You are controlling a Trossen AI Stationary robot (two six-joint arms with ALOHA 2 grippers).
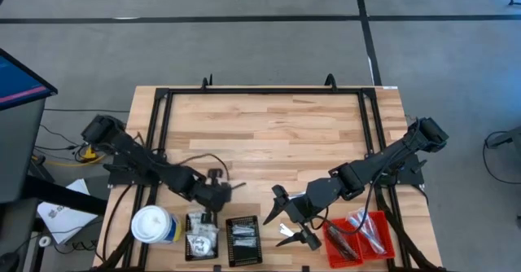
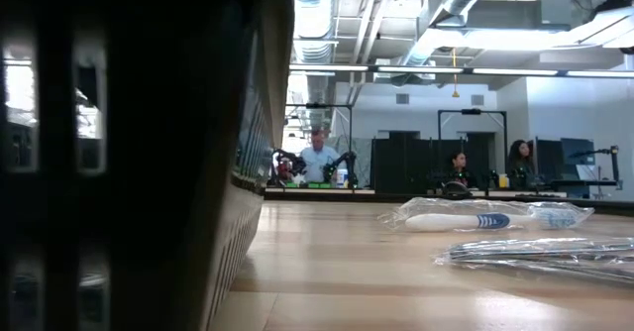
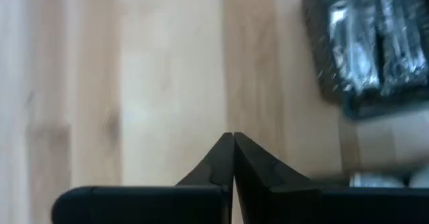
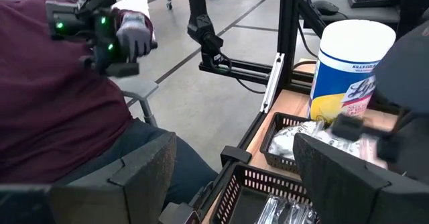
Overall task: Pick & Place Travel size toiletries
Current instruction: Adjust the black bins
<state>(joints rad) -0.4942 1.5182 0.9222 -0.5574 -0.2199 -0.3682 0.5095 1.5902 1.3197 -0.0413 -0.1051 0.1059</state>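
Silvery sachets (image 1: pixel 242 238) in black tray (image 1: pixel 242 260), just beside spread right pincer (image 1: pixel 286 219).

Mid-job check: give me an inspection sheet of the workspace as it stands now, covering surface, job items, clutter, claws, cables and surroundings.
Surface: light wooden butcher-block table, far half bare.
Job's things: pale packets in a black ribbed tray; silvery sachets in a second black ribbed tray; dark bars and sticks in a red ribbed tray. All at the near edge.
Clutter: white-topped round wipes canister beside the packet tray.
Grippers: left claw shut, empty, over bare wood; right claw open, empty, between the sachet tray and red tray.
Cables: dark cable looped by the left arm.
Surroundings: seated person in a maroon top; people at distant benches.
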